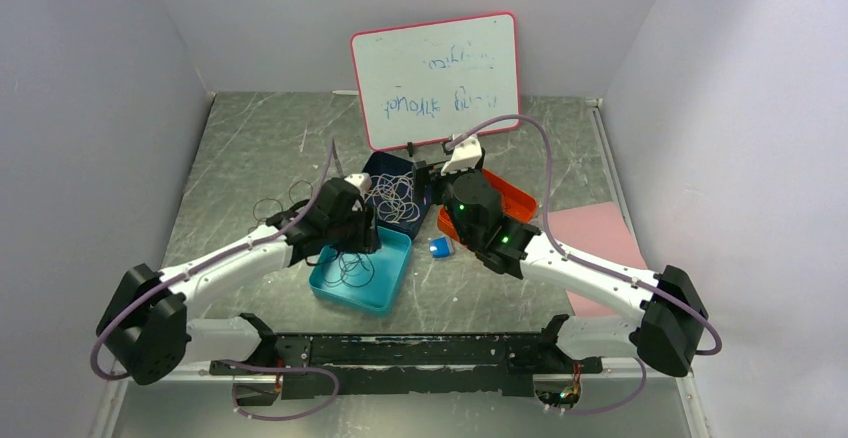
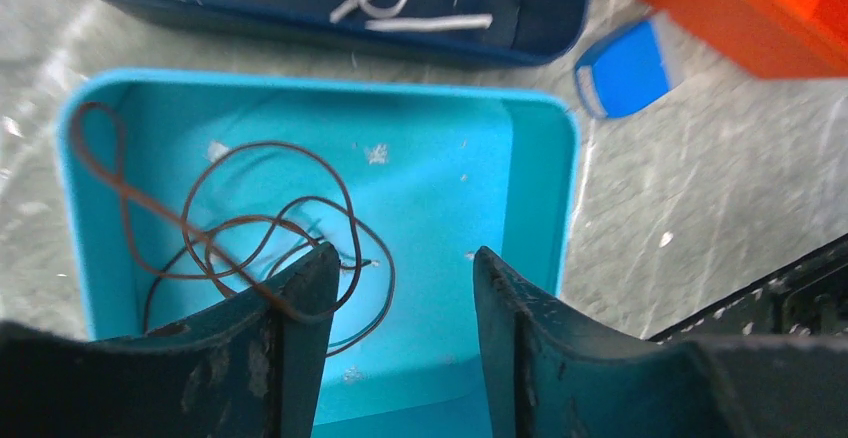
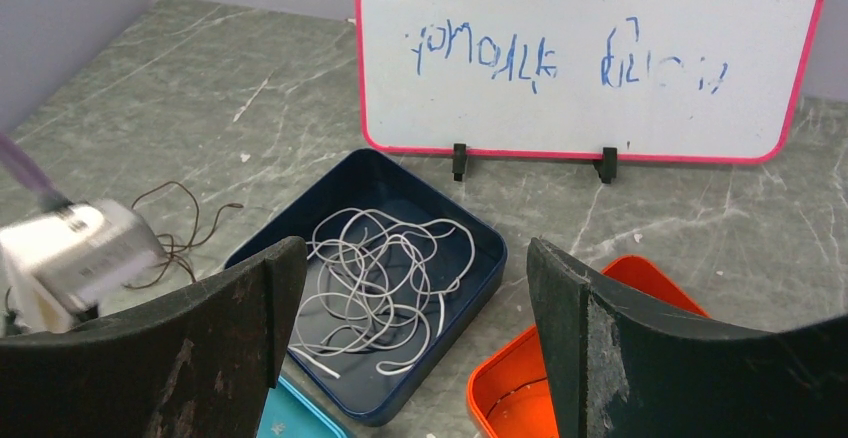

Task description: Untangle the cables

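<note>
Left gripper (image 2: 400, 258) hangs over the teal tray (image 2: 538, 188), jaws apart, nothing clamped. Brown cable (image 2: 272, 144) lies looped in that tray, with one strand draped across a finger (image 2: 290, 358). Right gripper (image 3: 415, 246) is wide open and empty. White cables (image 3: 380, 278) lie in the navy tray (image 3: 487, 258) ahead of it.

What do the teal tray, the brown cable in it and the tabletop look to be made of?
The teal tray: likely moulded plastic, possibly painted tin; even colour, rounded corners, soft sheen.
The brown cable: thin wire-like strand with a matte sheath, holding springy loops.
The tabletop: grey, marbled, scratched, glossy; stone-look laminate or metal, cannot tell.
</note>
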Controlling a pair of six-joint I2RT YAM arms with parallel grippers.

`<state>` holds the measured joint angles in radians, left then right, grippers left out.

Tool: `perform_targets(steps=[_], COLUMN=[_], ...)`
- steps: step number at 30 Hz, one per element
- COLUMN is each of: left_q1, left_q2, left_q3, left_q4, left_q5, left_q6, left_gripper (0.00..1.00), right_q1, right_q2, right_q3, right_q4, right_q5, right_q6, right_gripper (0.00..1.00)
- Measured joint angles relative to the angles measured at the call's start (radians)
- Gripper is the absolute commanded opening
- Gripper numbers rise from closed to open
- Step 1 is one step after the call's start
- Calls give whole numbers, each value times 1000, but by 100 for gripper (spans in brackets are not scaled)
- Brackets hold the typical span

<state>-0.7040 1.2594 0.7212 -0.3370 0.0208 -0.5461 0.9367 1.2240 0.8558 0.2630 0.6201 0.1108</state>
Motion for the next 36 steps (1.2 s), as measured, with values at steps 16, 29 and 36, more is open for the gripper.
perform_targets(steps=[16, 29, 36], left_q1=[131, 323, 323], left_q2=[-147, -36, -21], left_q3=[186, 186, 162], left_q4=[-117, -124, -131], left_q5=[-150, -47, 48], left_q6=[96, 157, 196], left_gripper=[59, 53, 49], right_q1=[-6, -6, -7], right_q2=[0, -4, -4], right_q3=[0, -13, -13], right_q4=[0, -9, -17], right_q5=[-2, -3, -5], right_q6=[5, 8, 13], right_gripper=[84, 85, 85])
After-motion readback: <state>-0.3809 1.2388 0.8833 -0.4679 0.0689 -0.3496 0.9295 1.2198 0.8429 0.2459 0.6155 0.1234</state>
